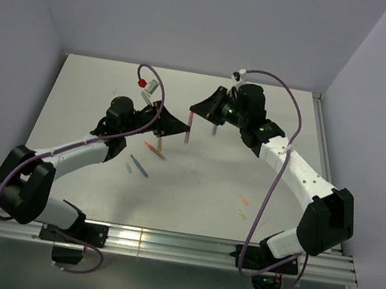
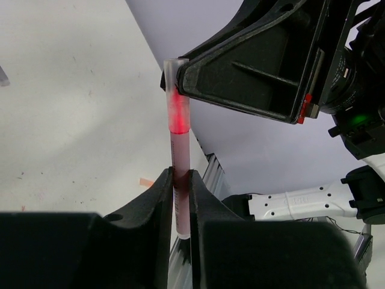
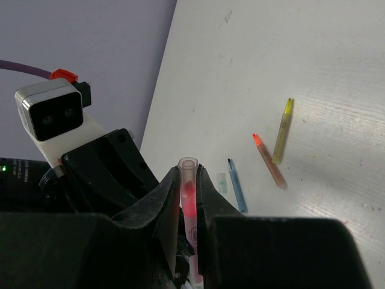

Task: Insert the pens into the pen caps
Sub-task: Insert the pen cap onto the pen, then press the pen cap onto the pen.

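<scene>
1. Blue pen (image 1: 138, 165) and orange pen (image 1: 156, 151) lie loose left of the table's (image 1: 191, 197) middle, with a pale cap (image 1: 129, 167) just beside the blue one.
2. Left gripper (image 2: 180, 174): fingers snug on both sides of the pink pen (image 2: 179, 120), can't tell if it's actually squeezing.
3. That pen's up in the air over mid-table.
4. Right gripper (image 3: 187, 178): nearly closed, clamped on the same pen.
5. Orange cap (image 1: 244, 200) and yellow-green cap (image 1: 240, 213) sit together right of middle, toward the near edge.

pincer (image 3: 187, 182) clasping pink-red pen (image 3: 189, 201), 3 pens (image 3: 269, 159) on table (image 3: 337, 72)
</scene>
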